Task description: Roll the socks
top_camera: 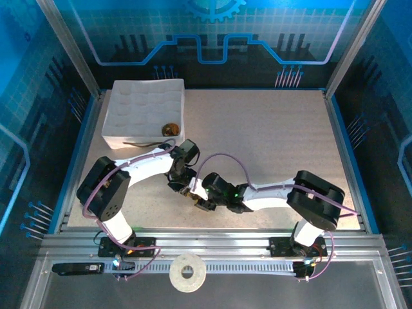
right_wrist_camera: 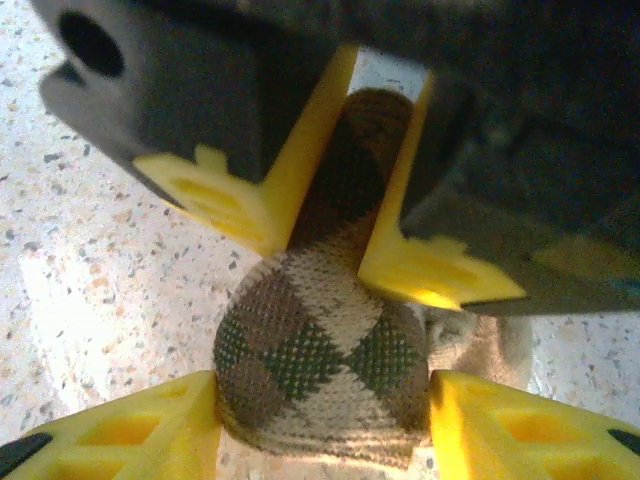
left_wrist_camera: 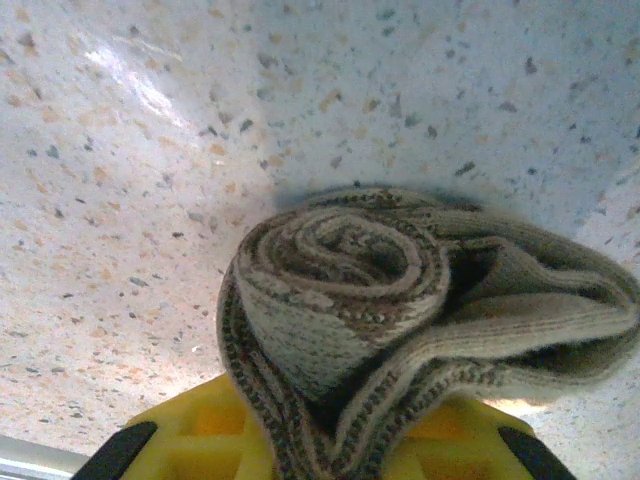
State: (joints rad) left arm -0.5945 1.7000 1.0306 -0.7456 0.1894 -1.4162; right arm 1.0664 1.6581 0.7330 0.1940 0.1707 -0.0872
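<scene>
My left jaws clamp the rolled tan argyle sock point(right_wrist_camera: 318, 370) by the table's point(top_camera: 270, 129) near edge; right jaws apart, flanking it.

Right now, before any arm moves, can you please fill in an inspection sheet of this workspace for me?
Surface: speckled beige table top, no spill seen.
Job's things: tan fabric sock with brown argyle diamonds, rolled into a spiral, between both grippers.
Clutter: white dimpled foam tray at the far left; small brown round thing on its near edge, too small to identify; white ring at the near edge.
Grippers: left gripper shut on the sock; right gripper astride the roll, grip cannot be told.
Cables: purple cables loop along both arms, no snag seen.
Surroundings: blue-lit panel walls, metal frame.
</scene>
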